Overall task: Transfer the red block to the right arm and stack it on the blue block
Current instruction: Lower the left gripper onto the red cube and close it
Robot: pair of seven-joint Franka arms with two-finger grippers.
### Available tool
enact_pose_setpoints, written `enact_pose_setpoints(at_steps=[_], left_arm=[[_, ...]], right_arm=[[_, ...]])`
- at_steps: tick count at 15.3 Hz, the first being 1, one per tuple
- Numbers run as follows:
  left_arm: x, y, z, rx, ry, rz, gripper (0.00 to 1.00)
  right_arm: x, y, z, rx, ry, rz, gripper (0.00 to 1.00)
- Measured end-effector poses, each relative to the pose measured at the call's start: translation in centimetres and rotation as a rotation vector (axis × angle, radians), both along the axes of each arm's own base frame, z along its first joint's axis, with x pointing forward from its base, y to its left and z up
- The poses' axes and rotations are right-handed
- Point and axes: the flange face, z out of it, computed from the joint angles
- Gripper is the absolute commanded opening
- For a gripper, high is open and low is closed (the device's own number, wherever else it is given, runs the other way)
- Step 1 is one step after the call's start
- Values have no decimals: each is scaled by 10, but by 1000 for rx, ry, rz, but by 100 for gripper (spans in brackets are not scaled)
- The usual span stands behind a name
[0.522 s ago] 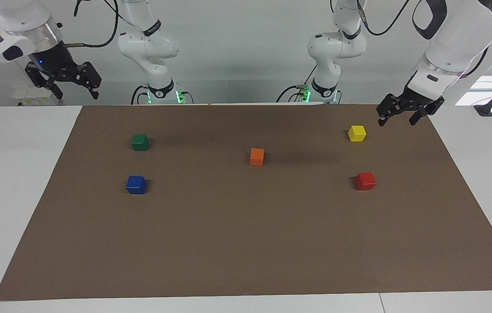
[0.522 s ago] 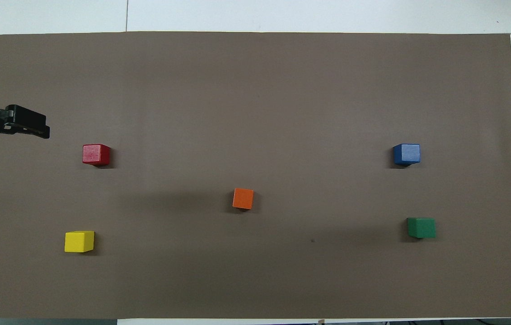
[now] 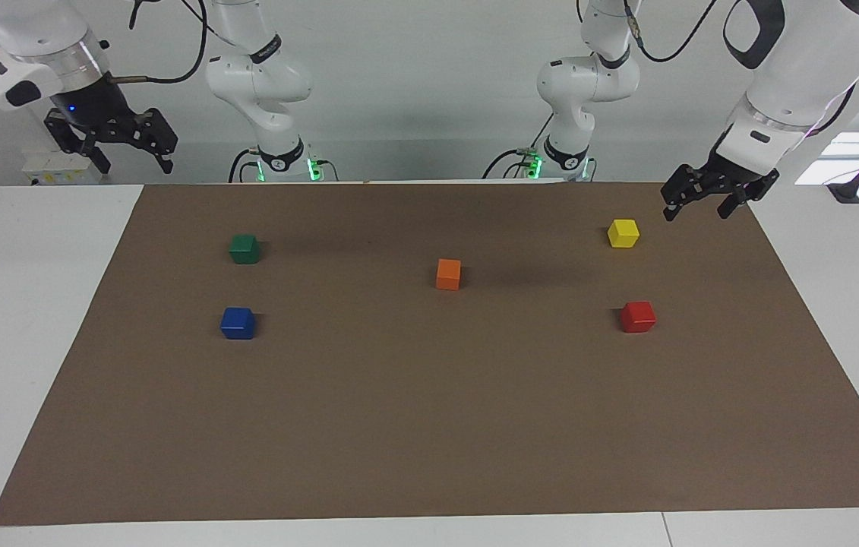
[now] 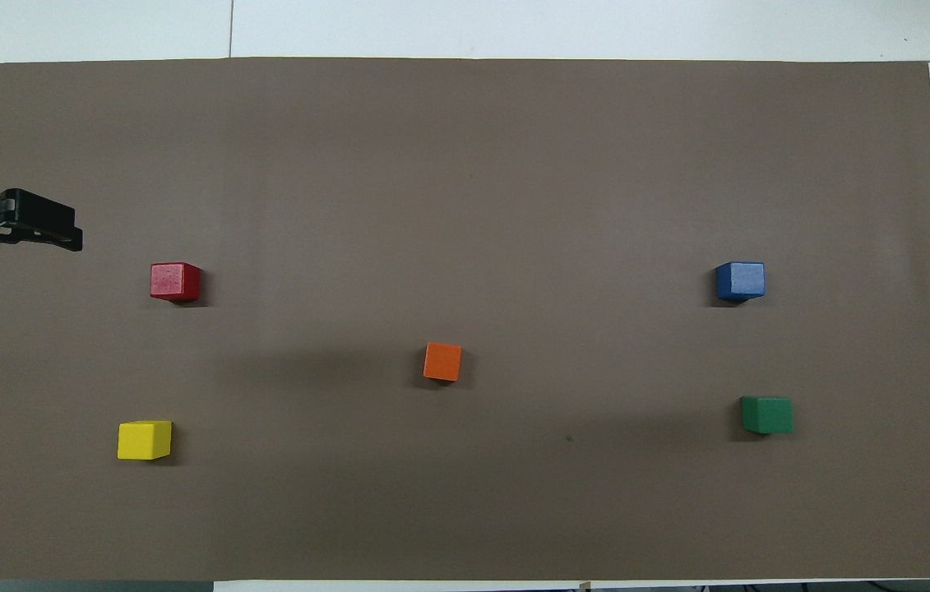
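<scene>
While the red block (image 3: 638,316) rests flat on the brown mat (image 3: 429,425), toward the left arm's end of the table from the orange block (image 3: 448,273) and a little farther from the robots than it, nothing touches it. The left gripper (image 3: 695,206) hangs in the air over the mat's edge at that same end, well apart from the orange block, its fingers spread and holding nothing. The blue block (image 3: 238,323) lies toward the right arm's end from the orange block, also slightly farther from the robots. The right gripper (image 3: 125,148) waits raised off the mat at that end, its fingers parted and empty. A yellow block (image 3: 623,232) and a green block (image 3: 244,248) sit nearer the robots than the orange block.
</scene>
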Motion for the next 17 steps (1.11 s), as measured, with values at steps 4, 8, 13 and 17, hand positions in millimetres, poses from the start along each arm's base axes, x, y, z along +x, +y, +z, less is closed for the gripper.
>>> enact_pose_setpoints(at_steps=[4,8,13,17], left_arm=[[15,10,-61,-2,-49,53,100],[25,14,-169,-2,-24,-9,100],[35,36,-256,0,-40,-26,100],[34,29,-278,5,-16,-47,100]], right_arm=[[-3,2,-7,3,16,4,100],[-9,2,-14,10,36,59,100],[-21,-1,-29,35,67,112,100],[-38,4,-63,108,49,103,100]])
